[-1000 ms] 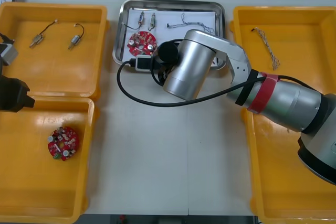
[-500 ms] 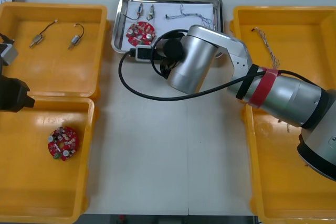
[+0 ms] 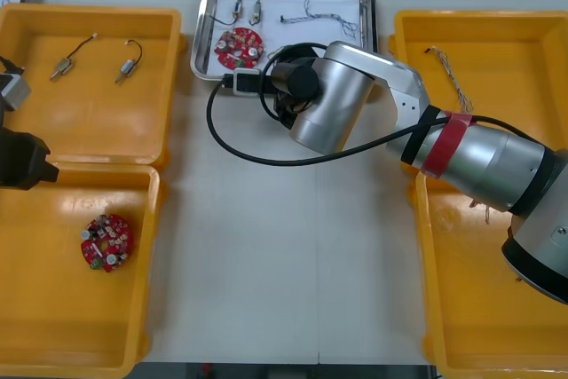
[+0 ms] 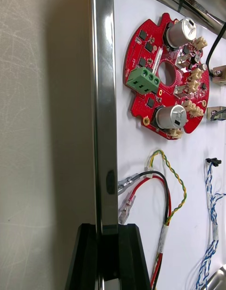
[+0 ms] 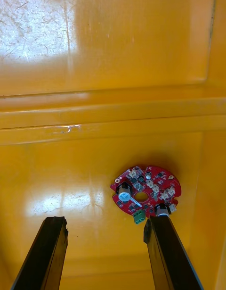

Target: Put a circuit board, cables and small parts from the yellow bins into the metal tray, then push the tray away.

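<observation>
Found right pincer [image 4: 107, 229] clenched on the near rim of the metal tray [image 4: 104, 82], rim strip held between the black fingers. Noted inside the tray, just past that rim, a red and yellow cable [image 4: 165, 195] with a black cable [image 4: 157, 175] alongside, a blue and white cable [image 4: 211, 210] beside those, and a round red circuit board [image 4: 165, 75] lying flat on the white floor. Logged small metal parts [image 3: 238, 15] at the tray's far side, beyond the board. Located the tray at the far edge of the tabletop [image 3: 284, 264], between the yellow bins [image 3: 89, 130]. Found left pincer [image 5: 106, 219] released, fingers well apart, over the near bin left of the tray, above a second circuit board [image 5: 146, 194] on the bin floor. Recorded further small metal parts [image 3: 128, 65] in the far bin left of the tray, and one twisted cable [image 3: 451, 77] in the far bin right of the tray.
</observation>
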